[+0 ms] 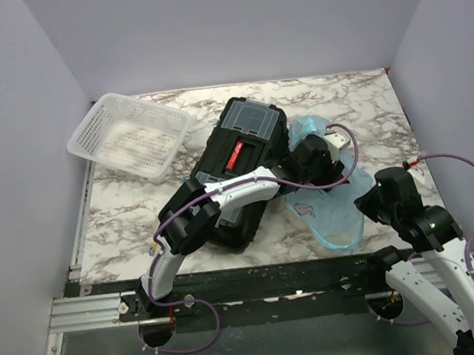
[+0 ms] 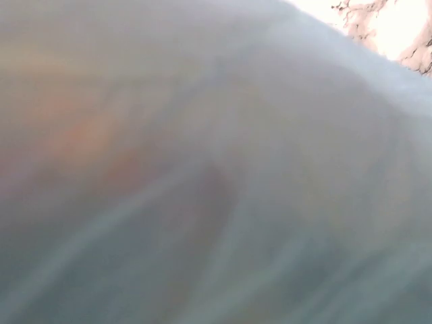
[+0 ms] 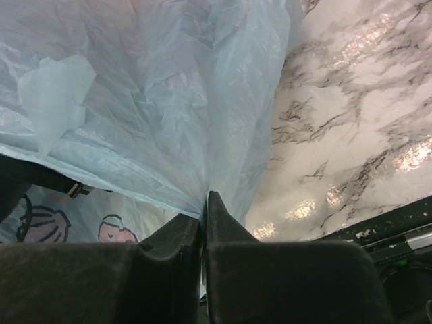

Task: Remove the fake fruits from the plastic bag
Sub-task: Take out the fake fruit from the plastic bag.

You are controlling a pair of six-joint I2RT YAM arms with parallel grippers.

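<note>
The light-blue plastic bag (image 1: pixel 335 211) lies crumpled on the marble table, right of centre. My left gripper (image 1: pixel 316 159) reaches over the toolbox and is pushed into the bag's far part, with its fingers hidden by the film. The left wrist view is filled with blurred bag film (image 2: pixel 270 202). A faint orange-red smear (image 2: pixel 81 135) shows behind that film, too blurred to name. No fake fruits show clearly. My right gripper (image 3: pixel 204 202) is shut on a gathered fold of the bag (image 3: pixel 169 101) at its near right edge (image 1: pixel 373 200).
A black toolbox (image 1: pixel 243 156) with a clear-lidded compartment lies under the left arm at the centre. A white mesh basket (image 1: pixel 131 136) sits tilted at the back left. Grey walls close off the table on three sides.
</note>
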